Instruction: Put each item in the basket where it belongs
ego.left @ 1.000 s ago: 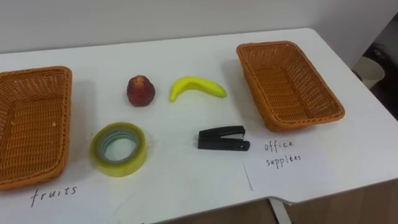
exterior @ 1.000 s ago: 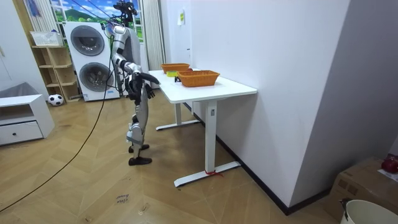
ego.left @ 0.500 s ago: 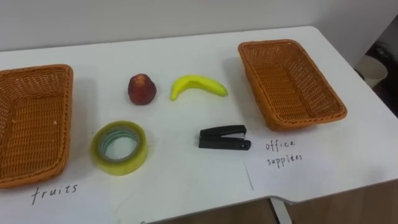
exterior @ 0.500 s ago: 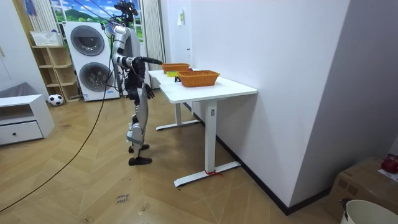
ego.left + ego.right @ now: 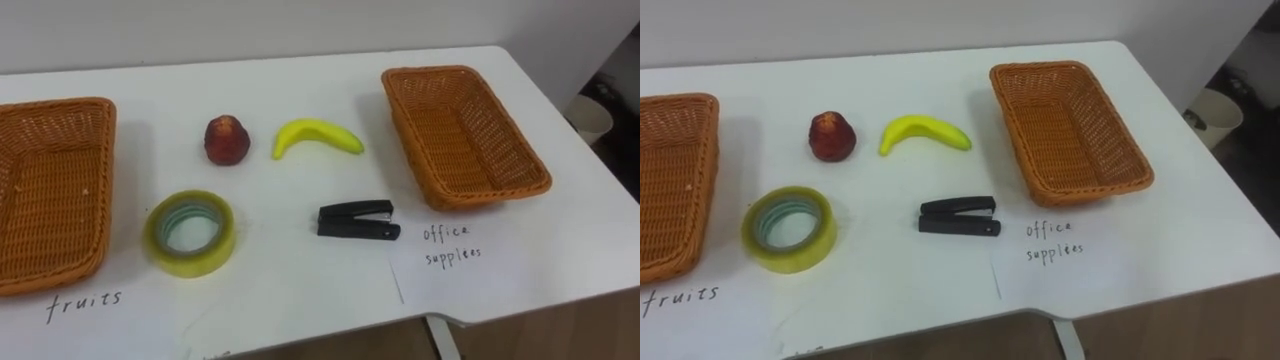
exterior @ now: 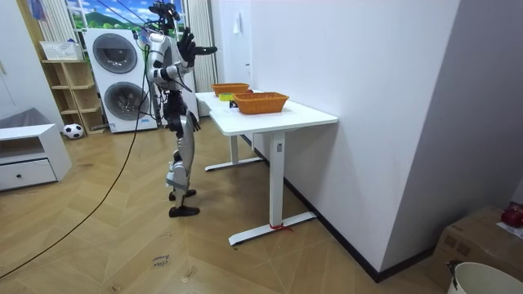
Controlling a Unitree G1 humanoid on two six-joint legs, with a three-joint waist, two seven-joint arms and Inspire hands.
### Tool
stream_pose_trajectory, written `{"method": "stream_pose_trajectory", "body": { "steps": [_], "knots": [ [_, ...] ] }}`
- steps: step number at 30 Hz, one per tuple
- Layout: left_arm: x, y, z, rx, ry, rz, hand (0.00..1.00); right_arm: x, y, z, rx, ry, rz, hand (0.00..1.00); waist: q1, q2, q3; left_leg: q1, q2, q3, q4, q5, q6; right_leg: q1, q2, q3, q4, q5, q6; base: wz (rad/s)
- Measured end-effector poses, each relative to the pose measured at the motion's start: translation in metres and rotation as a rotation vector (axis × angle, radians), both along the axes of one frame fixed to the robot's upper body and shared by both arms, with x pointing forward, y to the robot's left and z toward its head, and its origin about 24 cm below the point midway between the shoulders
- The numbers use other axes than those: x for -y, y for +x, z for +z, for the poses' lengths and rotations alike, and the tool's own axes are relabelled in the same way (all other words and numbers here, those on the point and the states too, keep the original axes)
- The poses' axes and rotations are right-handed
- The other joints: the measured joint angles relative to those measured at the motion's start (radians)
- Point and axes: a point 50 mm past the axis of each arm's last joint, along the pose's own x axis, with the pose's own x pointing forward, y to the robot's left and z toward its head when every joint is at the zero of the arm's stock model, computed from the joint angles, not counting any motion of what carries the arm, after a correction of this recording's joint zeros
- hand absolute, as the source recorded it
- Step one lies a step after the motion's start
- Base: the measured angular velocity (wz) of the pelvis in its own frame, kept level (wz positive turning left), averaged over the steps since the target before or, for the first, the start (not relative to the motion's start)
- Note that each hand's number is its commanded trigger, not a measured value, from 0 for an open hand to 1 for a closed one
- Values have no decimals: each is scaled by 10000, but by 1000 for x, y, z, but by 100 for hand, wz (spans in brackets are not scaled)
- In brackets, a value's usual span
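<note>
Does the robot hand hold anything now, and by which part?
Nothing visible: the peach, banana, tape roll and stapler all lie free on the table.

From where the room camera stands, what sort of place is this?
Likely a home-style room with a laundry corner: two stacked washing machines, a wooden shelf unit, and a white table.

2 head eye views close above table [image 5: 300, 110], looking down, room view distant, sharing table and baskets [image 5: 465, 135]
</note>
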Motion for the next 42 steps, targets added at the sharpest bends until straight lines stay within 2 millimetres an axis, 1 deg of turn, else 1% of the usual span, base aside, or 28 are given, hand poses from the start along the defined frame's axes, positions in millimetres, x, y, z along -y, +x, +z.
{"method": "stream_pose_trajectory", "body": {
  "steps": [2, 4, 7, 9, 10, 11, 12, 13, 16, 18, 20, 23, 25, 28, 29, 30, 31, 32, 33, 34, 35, 36, 39, 42],
  "knots": [
    [-1, 0, 0, -12, 33, 21, 0, -4, 4, 12, 549, -231, 206, 0, 85, 31, -20, 16, 13, 0, 0, 0, 0, 11, 14, -3, 3, 2, -3, -2],
    [-2, 1, 0, -74, 57, -61, 0, -10, 9, 27, 1151, -587, 548, 0, 204, 33, -30, 30, 25, -14, 14, 1, -2, 36, 13, -103, 3, 3, -5, 4],
    [-2, 3, 0, -61, 57, -82, 0, -13, 11, 35, 1388, -867, 808, 0, 369, 8, -40, 35, 29, -51, 51, 3, -4, 57, 6, -160, -2, 4, -6, 5],
    [-2, -3, -1, -304, 47, -52, 0, -17, 16, 40, 1475, -1157, 1181, 0, 422, -75, 13, 24, 31, -69, 57, 4, -5, 94, 5, -182, -11, 4, -6, 5],
    [-2, -4, -1, -378, 49, -76, 0, -18, 17, 42, 1480, -1264, 1242, 0, 422, -91, 18, 18, 31, -76, 58, 4, -5, 93, 0, -203, -12, 4, -6, 8],
    [-2, -5, -1, -495, 59, -175, 0, -21, 17, 45, 1515, -1522, 1357, 0, 417, -109, 25, 5, 29, -112, 59, 4, -5, 92, -20, -319, -9, 3, -5, 7],
    [-2, -6, -1, -563, 82, -272, 0, -24, 20, 50, 1564, -1835, 1458, 0, 419, -106, 26, -15, 34, -132, 49, 3, -6, 89, -31, -466, -7, 3, -5, 7],
    [-2, -7, -2, -655, 101, -344, 0, -26, 22, 54, 1645, -2115, 1541, 0, 416, -90, 35, -28, 57, -165, 46, 2, -6, 91, -40, -520, -7, 4, -5, 5],
    [-2, -5, -2, -742, 149, -554, 0, -33, 28, 64, 2008, -2363, 1946, 0, 402, -90, 28, -28, 38, -278, 61, 3, -6, 170, -45, -695, -14, 4, -5, 14],
    [-2, -2, -2, -705, 185, -706, 0, -37, 32, 68, 2090, -2593, 2265, 0, 499, -65, 23, 13, 51, -278, 57, 5, -10, 202, -24, -684, -14, 4, -5, 3],
    [-2, 0, -2, -686, 211, -795, 0, -41, 36, 71, 2016, -2919, 2560, 0, 633, -45, 26, 25, 56, -278, 60, 6, -12, 206, -18, -677, -16, 4, -5, 0],
    [-2, -1, -2, -747, 289, -915, 0, -51, 44, 71, 1730, -3257, 3377, 0, 727, -45, 28, 27, 48, -282, 103, 8, -14, 210, -31, -686, -19, 4, -5, 0],
    [-2, -2, -2, -801, 287, -913, 0, -57, 50, 72, 1625, -3438, 3941, 0, 730, -70, 41, 7, 39, -337, 183, 7, -14, 215, -60, -759, -22, 4, -5, 3],
    [-3, -5, -1, -880, 298, -889, 0, -60, 54, 73, 1500, -3545, 4264, 0, 768, -116, 39, -8, 35, -396, 210, 7, -14, 247, -80, -931, -20, 4, -5, 9],
    [-2, -7, -2, -944, 283, -885, 0, -62, 56, 75, 1483, -3670, 4373, 0, 872, -137, 37, -13, 36, -405, 218, 7, -14, 240, -85, -968, -16, 4, -5, 0],
    [-2, -8, -2, -997, 278, -886, 0, -65, 59, 79, 1442, -3973, 4347, 0, 901, -155, 47, -26, 42, -397, 220, 8, -14, 216, -86, -985, -15, 3, -6, -5],
    [-2, -7, -2, -986, 287, -883, 0, -69, 61, 84, 1435, -4331, 4369, 0, 915, -190, 61, -52, 56, -373, 230, 8, -14, 198, -85, -995, -16, 4, -8, 0],
    [-2, -7, -2, -980, 291, -880, 0, -70, 63, 85, 1422, -4474, 4439, 0, 928, -214, 54, -56, 58, -369, 233, 9, -15, 197, -83, -1001, -15, 6, -11, 0],
    [-3, -7, -2, -984, 298, -877, 0, -74, 65, 87, 1296, -4812, 4524, 0, 958, -268, 40, -85, 61, -396, 230, 10, -17, 223, -78, -1029, -14, 7, -13, 8],
    [-3, -7, -1, -984, 313, -863, 0, -77, 66, 87, 1126, -5099, 4598, 0, 958, -327, 3, -114, 63, -442, 235, 9, -17, 234, -78, -1072, -16, 8, -14, 10],
    [-3, -7, -1, -975, 317, -856, 0, -77, 66, 87, 1033, -5256, 4595, 0, 955, -334, 4, -129, 64, -455, 240, 10, -17, 230, -78, -1084, -16, 9, -17, 10],
    [-4, -7, -1, -967, 326, -837, 0, -78, 66, 87, 910, -5470, 4632, 0, 969, -407, -13, -138, 65, -468, 250, 10, -17, 233, -80, -1116, -14, 14, -25, 6],
    [-4, -7, -1, -965, 345, -839, 0, -80, 67, 88, 680, -5827, 4745, 0, 955, -517, 20, -151, 56, -520, 287, 9, -17, 268, -84, -1162, -17, 20, -31, 5],
    [-5, -5, -2, -982, 295, -860, 0, -85, 70, 86, 493, -6026, 5234, 0, 989, -554, 18, -117, 53, -539, 285, 9, -17, 317, -87, -1162, -29, 21, -31, 1]
  ]
}}
